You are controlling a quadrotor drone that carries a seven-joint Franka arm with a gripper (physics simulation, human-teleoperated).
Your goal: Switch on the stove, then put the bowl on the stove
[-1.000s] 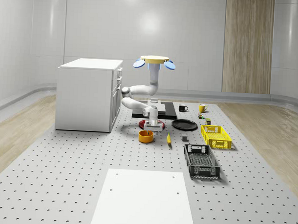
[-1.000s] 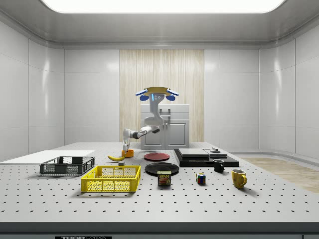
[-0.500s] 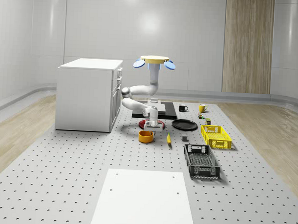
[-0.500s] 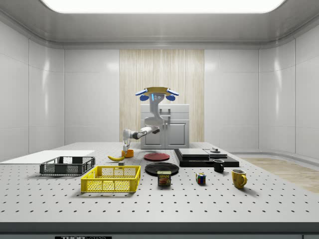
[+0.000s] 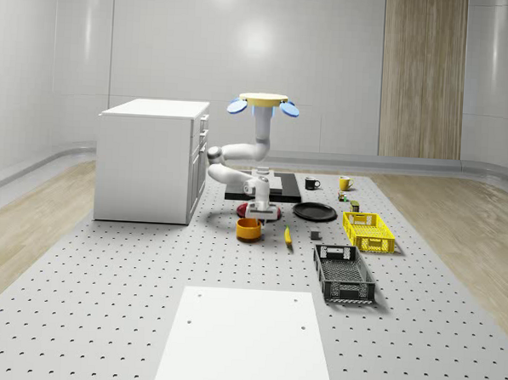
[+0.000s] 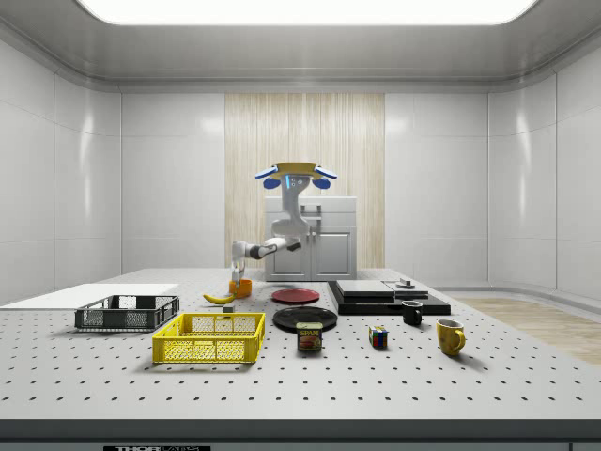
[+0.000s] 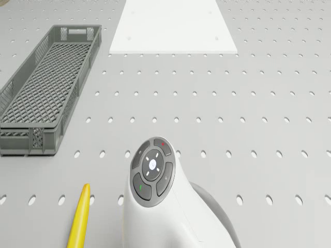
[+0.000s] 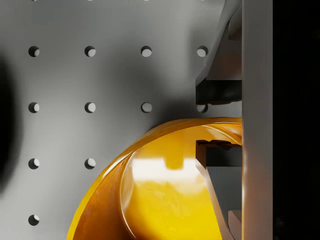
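Drone (image 5: 263, 101) hovering above table, fingers (image 8: 218, 91) apparently pinching bowl (image 8: 165, 185) rim

Drone (image 5: 263, 101) hovers; arm (image 5: 239, 152) bent downward; pincer (image 8: 218, 123) fingers straddle a rim.

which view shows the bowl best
The wrist view: the orange bowl sits close up, its rim and glossy inside clear, one tool finger outside the rim and one inside. In the whole-scene view it is a small orange shape below the tool; in the side view, a speck by the banana.
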